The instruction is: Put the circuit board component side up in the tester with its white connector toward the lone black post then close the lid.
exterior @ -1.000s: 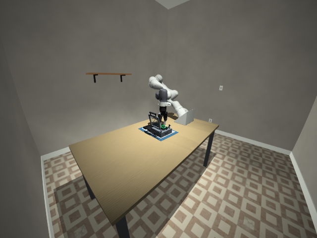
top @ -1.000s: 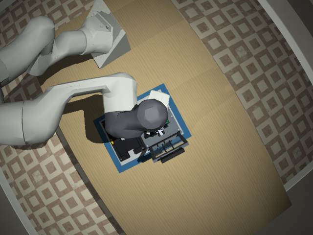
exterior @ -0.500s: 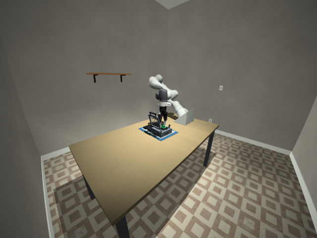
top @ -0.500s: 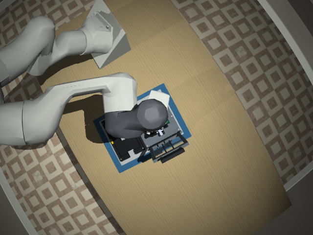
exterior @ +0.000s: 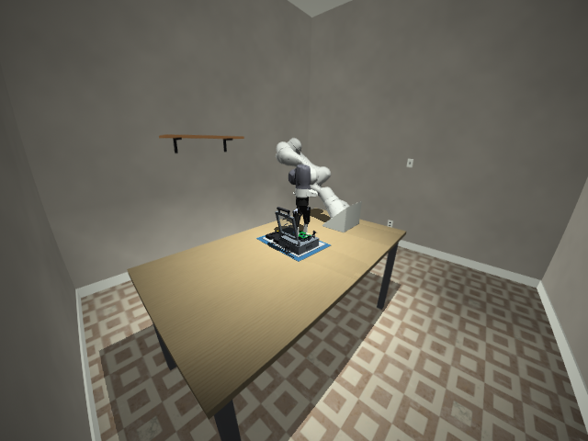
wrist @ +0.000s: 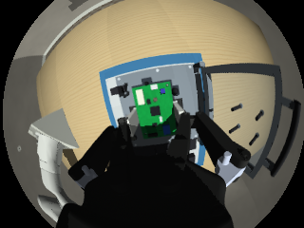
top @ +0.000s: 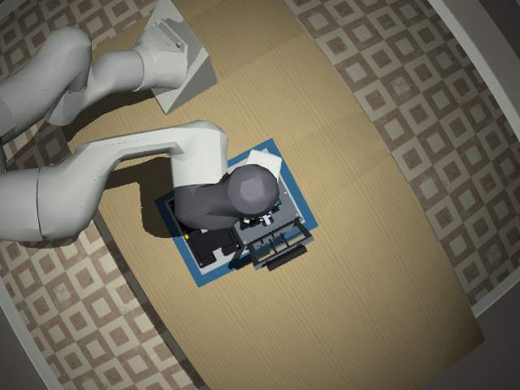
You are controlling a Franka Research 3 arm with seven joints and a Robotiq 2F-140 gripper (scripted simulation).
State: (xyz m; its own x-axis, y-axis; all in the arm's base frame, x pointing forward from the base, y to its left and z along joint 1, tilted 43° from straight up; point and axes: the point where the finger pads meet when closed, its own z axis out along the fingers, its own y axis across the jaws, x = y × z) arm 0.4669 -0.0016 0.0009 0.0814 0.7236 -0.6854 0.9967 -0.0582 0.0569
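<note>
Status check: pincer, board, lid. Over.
Pincer shut on the green board, over the tester. Seating on pins unclear. Lid open, off to the side, not blocking.
</note>
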